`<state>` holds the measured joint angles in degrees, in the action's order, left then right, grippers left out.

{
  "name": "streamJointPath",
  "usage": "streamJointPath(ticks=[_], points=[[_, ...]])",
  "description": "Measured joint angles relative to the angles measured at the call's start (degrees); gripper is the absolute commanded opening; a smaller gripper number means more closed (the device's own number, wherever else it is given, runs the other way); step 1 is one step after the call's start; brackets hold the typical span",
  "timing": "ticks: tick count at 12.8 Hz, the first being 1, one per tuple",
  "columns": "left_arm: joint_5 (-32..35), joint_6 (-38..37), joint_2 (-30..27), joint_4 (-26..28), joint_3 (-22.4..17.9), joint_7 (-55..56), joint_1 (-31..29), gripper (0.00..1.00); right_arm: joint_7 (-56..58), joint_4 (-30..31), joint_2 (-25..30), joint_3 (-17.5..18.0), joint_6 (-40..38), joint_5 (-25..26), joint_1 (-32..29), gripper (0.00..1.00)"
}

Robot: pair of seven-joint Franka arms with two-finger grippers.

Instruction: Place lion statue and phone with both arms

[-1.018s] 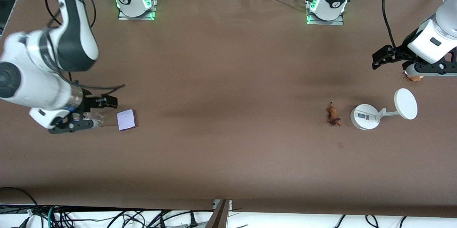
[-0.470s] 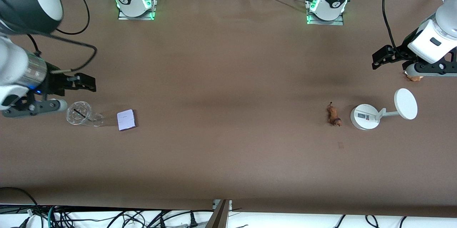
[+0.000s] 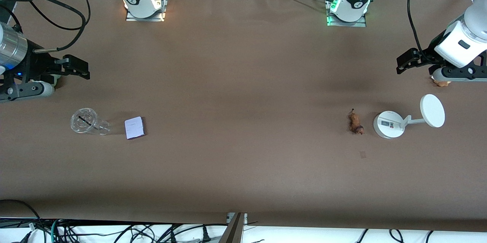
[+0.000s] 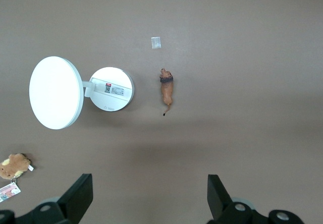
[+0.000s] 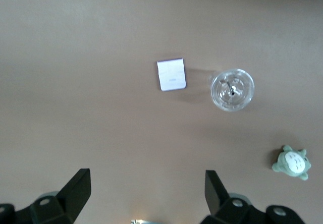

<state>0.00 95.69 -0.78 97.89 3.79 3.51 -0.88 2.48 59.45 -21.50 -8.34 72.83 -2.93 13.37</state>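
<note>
The lion statue (image 3: 356, 122), tiny and orange-brown with a darker end, lies on the brown table beside the white stand; it also shows in the left wrist view (image 4: 167, 89). The phone (image 3: 134, 127), a pale lavender rectangle, lies flat toward the right arm's end, and shows in the right wrist view (image 5: 171, 74). My right gripper (image 3: 78, 67) (image 5: 148, 188) is open and empty over bare table at the right arm's end, apart from the phone, clear cup and plush. My left gripper (image 3: 404, 62) (image 4: 150, 193) is open and empty over the left arm's end, waiting.
A clear cup (image 3: 84, 120) (image 5: 232, 90) stands beside the phone. A white round-based stand (image 3: 388, 124) with a disc (image 3: 432, 110) is next to the lion. A grey-green plush (image 5: 291, 162) and a pale tan lump (image 3: 441, 82) (image 4: 14, 165) lie near the table's ends.
My right gripper has drawn back from the clear cup and phone toward the right arm's end of the table, uncovering the cup. The left arm has not moved.
</note>
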Motion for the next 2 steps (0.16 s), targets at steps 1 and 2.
streamJointPath(ticks=[1, 2], points=[[0.00, 0.00, 0.00, 0.00, 0.00, 0.00, 0.00, 1.00, 0.00, 0.02, -0.04, 0.00, -1.12, 0.00, -0.03, 1.00], [0.00, 0.00, 0.00, 0.00, 0.00, 0.00, 0.00, 1.00, 0.00, 0.04, -0.06, 0.00, -2.01, 0.00, -0.03, 1.00]])
